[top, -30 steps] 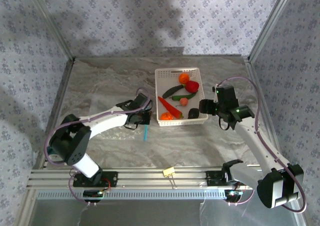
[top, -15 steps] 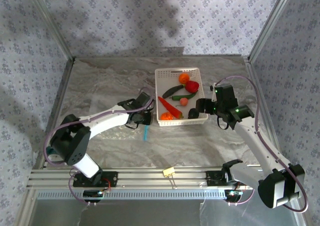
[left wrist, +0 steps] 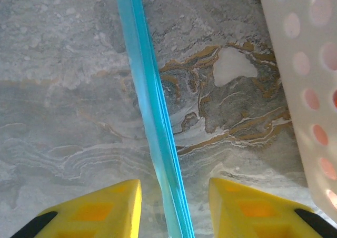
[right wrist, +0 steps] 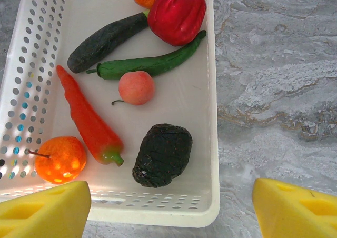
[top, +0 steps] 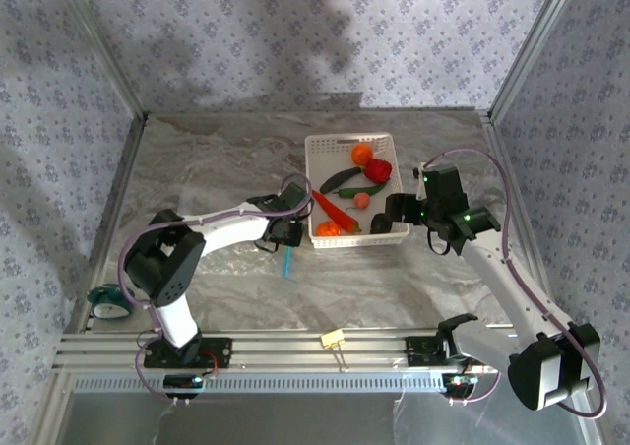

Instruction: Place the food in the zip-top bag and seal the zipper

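The food lies in a white perforated basket [right wrist: 213, 117]: a dark piece [right wrist: 162, 155], an orange-red carrot [right wrist: 87, 117], two small orange fruits [right wrist: 60, 159], a peach-coloured one [right wrist: 136, 88], a green chilli [right wrist: 152, 64], a dark cucumber [right wrist: 105, 40] and a red pepper [right wrist: 176, 14]. My right gripper [right wrist: 171, 217] hangs open just over the basket's near wall, close to the dark piece. The zip-top bag [top: 241, 258] lies flat left of the basket [top: 320, 145]. Its light blue zipper [left wrist: 152, 117] runs between the fingers of my left gripper [left wrist: 175, 190], which is open and does not touch it.
The basket's wall [left wrist: 310, 90] stands close on the right of my left gripper. A teal and white object [top: 108, 302] sits by the left arm's base. A yellow binder clip [top: 332, 339] rests on the front rail. Patterned walls enclose the table.
My left gripper has opened, and its arm has swung so the elbow sits nearer the middle. My right gripper has edged left toward the basket and opened slightly wider.
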{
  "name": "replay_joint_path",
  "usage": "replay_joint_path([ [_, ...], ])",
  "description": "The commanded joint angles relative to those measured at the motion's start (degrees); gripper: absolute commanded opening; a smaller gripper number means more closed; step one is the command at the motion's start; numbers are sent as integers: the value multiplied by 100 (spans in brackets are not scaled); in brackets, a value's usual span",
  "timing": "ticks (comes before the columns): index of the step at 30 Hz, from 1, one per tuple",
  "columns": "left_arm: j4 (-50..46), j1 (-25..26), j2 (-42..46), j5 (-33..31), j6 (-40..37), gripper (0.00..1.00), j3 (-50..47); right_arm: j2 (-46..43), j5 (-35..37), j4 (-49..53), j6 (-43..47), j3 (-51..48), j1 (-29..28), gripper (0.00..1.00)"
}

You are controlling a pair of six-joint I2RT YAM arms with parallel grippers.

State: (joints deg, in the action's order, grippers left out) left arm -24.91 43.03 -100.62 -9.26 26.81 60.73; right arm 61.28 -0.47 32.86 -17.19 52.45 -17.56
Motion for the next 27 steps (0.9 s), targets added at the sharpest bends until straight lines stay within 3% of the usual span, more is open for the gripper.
replay_joint_path([
  [1,-58,-7,-140,-190,-18,38,154,-67,25,121,-2,92,-25,82],
  [13,148,-211,-135,122,-12,24,-64,-54,47,127,5,76,-1,82],
  [21,234,-301,161,282,-45,0,-217,-63,4,133,4,82,-10,82],
  [27,306,-458,419,388,-127,0,-400,-63,-22,133,-20,82,-28,81],
])
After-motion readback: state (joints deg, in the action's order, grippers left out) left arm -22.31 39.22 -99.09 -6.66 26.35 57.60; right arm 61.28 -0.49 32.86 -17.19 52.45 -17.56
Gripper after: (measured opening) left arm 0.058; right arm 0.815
